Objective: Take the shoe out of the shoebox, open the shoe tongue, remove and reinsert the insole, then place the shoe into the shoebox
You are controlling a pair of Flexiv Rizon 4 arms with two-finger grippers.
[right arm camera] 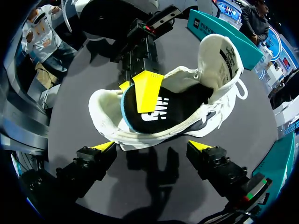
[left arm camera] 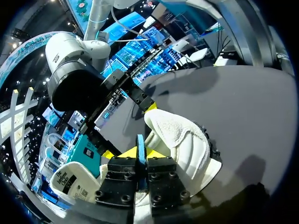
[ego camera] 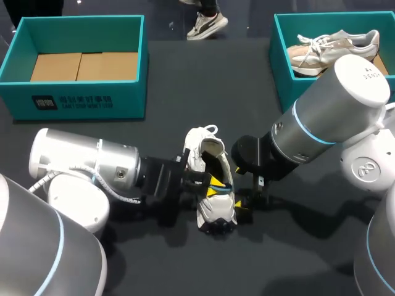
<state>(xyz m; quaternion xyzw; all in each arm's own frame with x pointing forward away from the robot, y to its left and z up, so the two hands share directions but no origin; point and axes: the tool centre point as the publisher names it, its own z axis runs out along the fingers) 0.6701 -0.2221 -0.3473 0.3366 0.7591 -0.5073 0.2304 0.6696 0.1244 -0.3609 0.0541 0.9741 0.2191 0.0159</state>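
**Insole pinched at the heel of the shoe, right gripper spread wide beside it**

A white shoe [ego camera: 217, 213] is seen on the dark table [ego camera: 185, 98], near the middle, between the two arms and outside both boxes. Its tongue [right arm camera: 219, 51] is folded back away from the opening, so that the inside is laid bare.

The left gripper [ego camera: 213, 187] is brought in from the left to the heel end of the shoe. In the left wrist view its fingers are closed together on the thin blue edge of the insole [left arm camera: 140, 149]. In the right wrist view one yellow fingertip [right arm camera: 148, 91] is seen lying on top of the black insole, which sits inside the shoe, its heel end raised at the rim.

The right gripper [right arm camera: 153, 147] is held just to the right of the shoe with its fingers spread far apart. Nothing is gripped between them, and the shoe is found just ahead of the tips.

A teal shoebox [ego camera: 80, 92] is placed at the far left with only its cardboard floor showing. A second teal shoebox [ego camera: 278, 68] is placed at the far right, and a beige shoe [ego camera: 333, 49] is lying in it
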